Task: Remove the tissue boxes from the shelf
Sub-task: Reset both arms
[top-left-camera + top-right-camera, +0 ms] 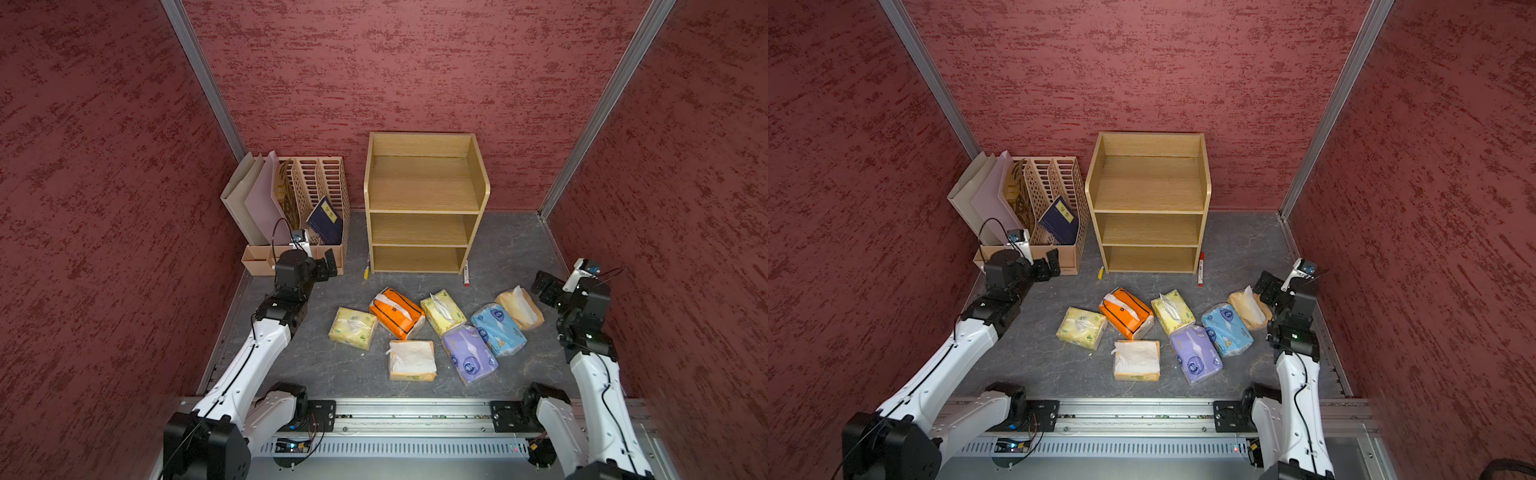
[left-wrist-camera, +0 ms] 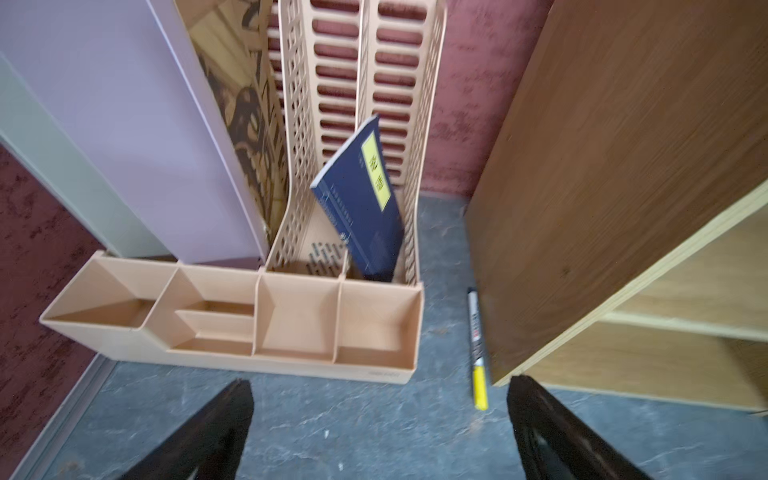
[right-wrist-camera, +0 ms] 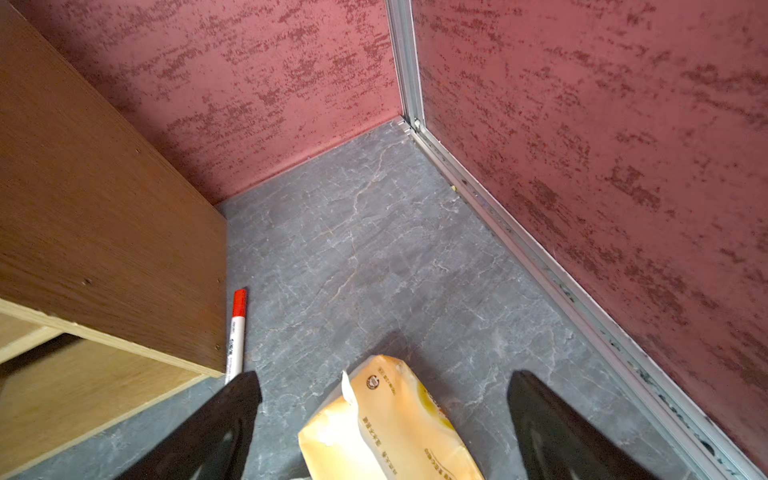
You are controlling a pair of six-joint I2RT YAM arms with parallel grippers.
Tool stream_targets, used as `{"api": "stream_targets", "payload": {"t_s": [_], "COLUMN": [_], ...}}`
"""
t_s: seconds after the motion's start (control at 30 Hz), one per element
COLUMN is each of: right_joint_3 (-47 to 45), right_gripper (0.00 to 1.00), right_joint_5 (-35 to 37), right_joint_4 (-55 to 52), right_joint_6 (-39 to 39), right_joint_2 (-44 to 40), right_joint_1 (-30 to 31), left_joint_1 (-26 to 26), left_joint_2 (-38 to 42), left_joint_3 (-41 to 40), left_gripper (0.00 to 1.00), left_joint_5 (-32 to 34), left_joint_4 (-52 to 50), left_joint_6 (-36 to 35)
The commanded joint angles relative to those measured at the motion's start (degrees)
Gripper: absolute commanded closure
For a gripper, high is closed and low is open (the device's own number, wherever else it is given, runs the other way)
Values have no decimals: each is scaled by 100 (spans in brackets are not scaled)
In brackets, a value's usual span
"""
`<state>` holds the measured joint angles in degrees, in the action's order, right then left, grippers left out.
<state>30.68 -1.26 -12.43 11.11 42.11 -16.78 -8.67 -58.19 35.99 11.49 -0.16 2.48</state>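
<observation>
Seven tissue boxes (image 1: 395, 313) lie on the counter (image 1: 332, 370) before the shelf (image 1: 424, 183), as the left pincer (image 2: 378, 390) and right pincer (image 1: 543, 286) hang open, gripping nothing.

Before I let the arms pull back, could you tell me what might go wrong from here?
The right claw is open close to the beige tissue pack; a low retreat might drag it. The left claw, open, sits near the yellow marker and the beige organizer; a careless swing could knock either.
</observation>
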Motion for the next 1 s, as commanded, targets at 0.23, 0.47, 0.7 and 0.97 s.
{"api": "stream_targets", "payload": {"t_s": [0.23, 0.47, 0.7, 0.97], "right_joint_3": [-1036, -1564, -1864, -1745], "right_gripper": [1, 2, 2, 2], "right_joint_5": [-38, -184, -3, 39], "right_joint_4": [1603, 2782, 3769, 4159], "right_joint_6": [-365, -380, -485, -426], "right_joint_2": [-317, -38, 474, 1111], "right_joint_1": [-1, 8, 289, 410], "left_joint_1": [252, 278, 315, 563], "left_joint_2": [-930, -1546, -2430, -3136], "left_joint_3": [-1950, -2056, -1872, -2223], "left_gripper": [0, 0, 0, 0], "left_joint_5": [73, -12, -190, -204], "left_joint_4": [3916, 4878, 5604, 6922], "left_joint_6": [-528, -697, -825, -551]}}
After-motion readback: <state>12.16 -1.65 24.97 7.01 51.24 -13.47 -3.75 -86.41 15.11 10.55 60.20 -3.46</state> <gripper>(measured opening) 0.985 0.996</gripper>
